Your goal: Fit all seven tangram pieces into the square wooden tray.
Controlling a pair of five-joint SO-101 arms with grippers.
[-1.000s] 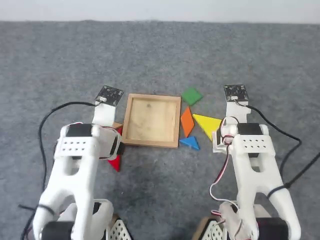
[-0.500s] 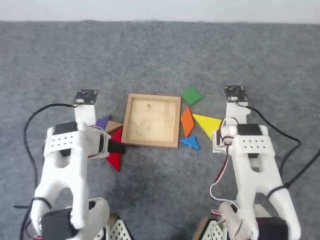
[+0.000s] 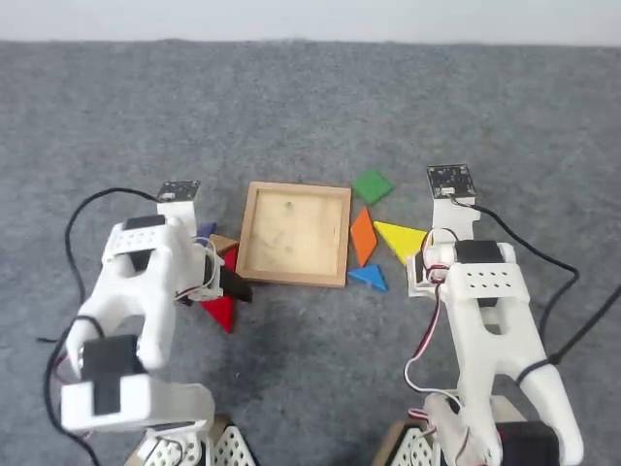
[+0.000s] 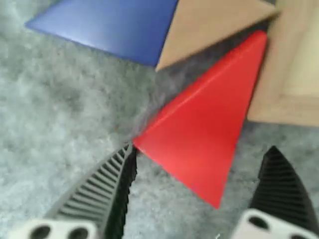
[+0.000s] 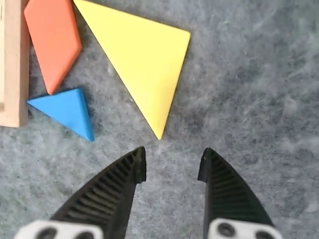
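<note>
We see a grey desk point(image 3: 310, 107) with two white arms on its near side. The left arm point(image 3: 136, 301) bends in toward the left side of the tray point(image 3: 291, 280), and the right arm point(image 3: 490, 320) stands to the tray's right.

The square wooden tray lies flat between the arms. Every piece we can see lies outside it on the desk.

The yellow triangle point(image 5: 142, 55) is the biggest piece on the right, flat and near the tray, with the orange piece between them. The red triangle point(image 4: 204, 129) lies flat on the left, one corner up against the tray's outer wall. The dark blue piece point(image 4: 109, 25) lies beyond the red one, farther from the tray. It meets the tan triangle point(image 4: 209, 25), whose tip reaches the tray's wall.

The orange piece point(image 3: 362, 235), a parallelogram, lies just beside the tray's right wall. The green square point(image 3: 373, 186) sits turned on its corner near the tray's far right corner. The light blue triangle point(image 3: 369, 278) sits by the tray's near right corner, just below the orange piece.

The left tool point(image 4: 202, 149) is spread wide, its jaws on either side of the red triangle's near end, and one tip is just beside a corner of it. It grips nothing. The right tool point(image 5: 174, 152) is parted more narrowly over bare desk, just short of the yellow triangle's tip, and holds nothing.
</note>
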